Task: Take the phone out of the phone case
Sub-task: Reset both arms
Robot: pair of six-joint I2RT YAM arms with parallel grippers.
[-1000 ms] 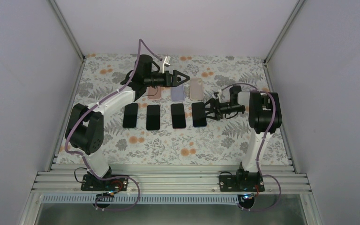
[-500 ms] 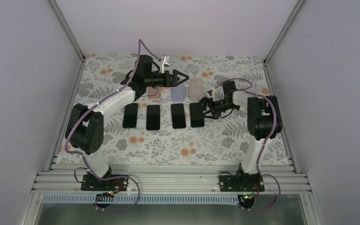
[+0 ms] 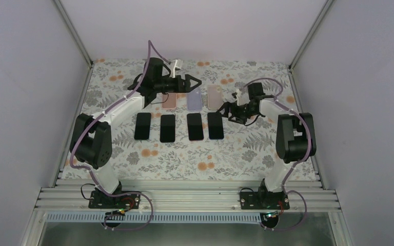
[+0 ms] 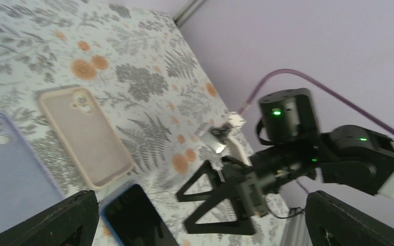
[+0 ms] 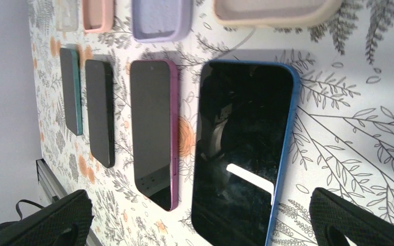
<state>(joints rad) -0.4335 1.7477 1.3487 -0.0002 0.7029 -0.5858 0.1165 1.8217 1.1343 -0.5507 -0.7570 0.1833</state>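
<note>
The flowered desk (image 3: 267,154) carries everything. The left arm (image 3: 118,110) reaches over the far row, and its jaws stand wide apart and empty above the lilac case (image 3: 195,100). The right arm (image 3: 292,134) bends in from the right. Its jaws are spread wide too, holding nothing, just beside the beige case (image 3: 214,96). The blue phone (image 3: 215,125) lies bare and screen-up on the desk, right of the pink phone (image 3: 195,126) and just in front of that empty beige case.
</note>
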